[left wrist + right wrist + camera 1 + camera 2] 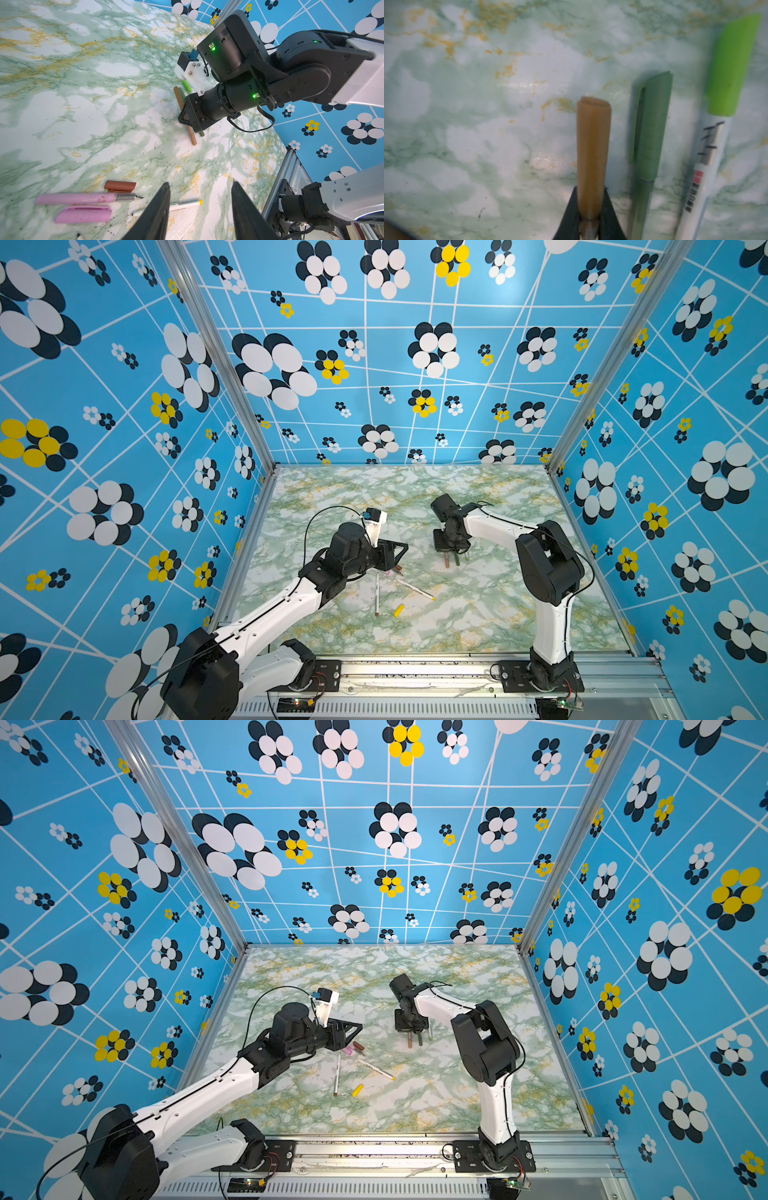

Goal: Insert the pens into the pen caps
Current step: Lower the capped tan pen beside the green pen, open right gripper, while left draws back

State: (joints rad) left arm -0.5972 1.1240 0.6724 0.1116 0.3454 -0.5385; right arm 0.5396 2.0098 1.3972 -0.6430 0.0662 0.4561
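- Marbled green-and-white tabletop (498, 614): you look about halfway, with three pens capped and three pens and three caps loose.
- Right gripper (591, 190): clamped on the slim tan capped pen (592, 145). The dark green capped pen (650, 135) and the white pen with lime-green cap (708, 166) lie just beside it.
- Left gripper (200, 187): jaws apart, empty.
- Pink uncapped plastic pen (79, 198), pink tubular cap (83, 214) and short brown cap (120, 186): just beside your left gripper.
- White yellow-ended pen (185, 204): passes under one of its fingers (158, 212).
- Stubby yellow cap (399, 610): near, in front of it.
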